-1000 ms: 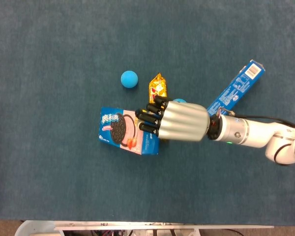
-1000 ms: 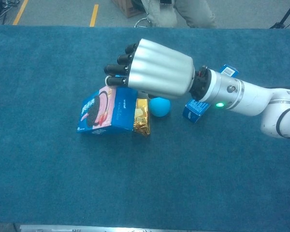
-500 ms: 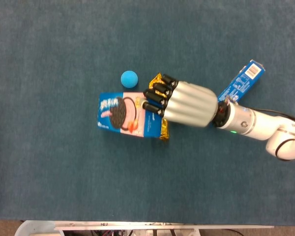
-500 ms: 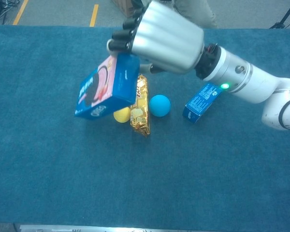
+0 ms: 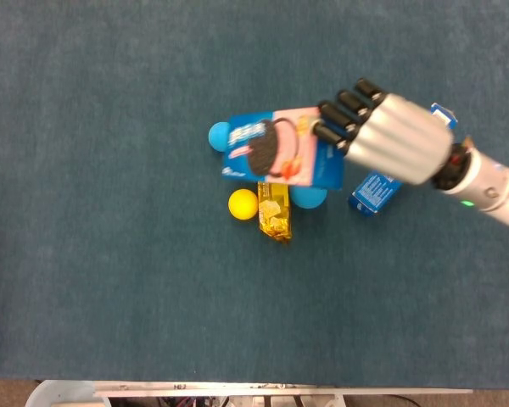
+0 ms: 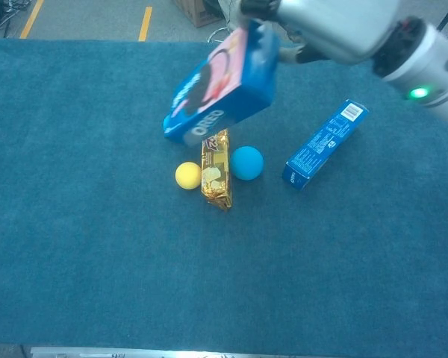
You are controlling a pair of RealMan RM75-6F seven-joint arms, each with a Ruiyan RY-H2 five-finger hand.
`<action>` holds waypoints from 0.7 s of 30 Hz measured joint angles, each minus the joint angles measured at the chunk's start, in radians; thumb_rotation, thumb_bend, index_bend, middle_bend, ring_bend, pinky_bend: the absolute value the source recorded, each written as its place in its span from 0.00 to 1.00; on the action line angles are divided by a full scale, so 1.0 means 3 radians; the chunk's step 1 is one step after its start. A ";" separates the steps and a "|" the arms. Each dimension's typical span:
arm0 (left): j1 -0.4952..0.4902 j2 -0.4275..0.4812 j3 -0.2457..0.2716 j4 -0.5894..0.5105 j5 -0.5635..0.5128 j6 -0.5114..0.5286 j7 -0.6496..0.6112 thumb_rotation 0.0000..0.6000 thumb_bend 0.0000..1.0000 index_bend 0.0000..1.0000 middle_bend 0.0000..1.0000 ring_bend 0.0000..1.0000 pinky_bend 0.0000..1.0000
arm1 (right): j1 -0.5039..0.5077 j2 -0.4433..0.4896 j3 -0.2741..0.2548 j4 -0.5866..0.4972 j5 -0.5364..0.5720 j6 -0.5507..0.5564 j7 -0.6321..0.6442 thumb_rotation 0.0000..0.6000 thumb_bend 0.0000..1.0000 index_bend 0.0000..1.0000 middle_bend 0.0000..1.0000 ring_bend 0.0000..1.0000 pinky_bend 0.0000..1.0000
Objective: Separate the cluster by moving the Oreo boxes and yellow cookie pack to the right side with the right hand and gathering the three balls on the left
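- Cookie pack (image 6: 216, 169), the yellow foil one, is lying nearest the robot on the blue table cloth (image 6: 97, 283), wedged between the yellow ball (image 6: 187, 175) and a blue ball (image 6: 247, 162), seemingly touching both; nothing is gripping it, so I judge it is still waiting for its trip to the right.
- A slim Oreo box (image 6: 325, 144) is resting flat just right of that blue ball; whether it counts as placed is hard to say, since it is sitting near the cluster rather than well apart.
- The right hand (image 5: 382, 136) is clamping the larger Oreo box (image 5: 280, 153) by its right end and carrying it tilted, clear of the cloth, above the cluster.
- A second blue ball (image 5: 218, 136) is peeking out past the box's left edge, farthest from the robot.
- The balls are looking loosely spread rather than gathered, so that half seems unstarted.
- The left hand is not showing in either view.
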 measured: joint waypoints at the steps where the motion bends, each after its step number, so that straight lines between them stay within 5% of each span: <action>1: -0.0014 -0.0012 -0.0004 0.0007 0.0000 -0.0019 -0.0002 1.00 0.33 0.17 0.15 0.11 0.10 | -0.0028 0.0043 -0.0010 -0.0001 0.0013 -0.0007 -0.0012 1.00 0.08 0.74 0.61 0.65 0.76; 10: -0.0111 -0.0095 -0.0024 0.0058 -0.0021 -0.0153 -0.0013 1.00 0.33 0.17 0.15 0.11 0.10 | -0.0241 0.0236 -0.0027 0.0130 0.0193 -0.0048 -0.0018 1.00 0.08 0.74 0.61 0.65 0.76; 21: -0.0095 -0.0088 -0.0001 0.0034 -0.0020 -0.0122 -0.0005 1.00 0.33 0.17 0.15 0.11 0.10 | -0.0287 0.0039 -0.0012 0.0518 0.0297 -0.0147 0.0077 1.00 0.08 0.74 0.61 0.65 0.76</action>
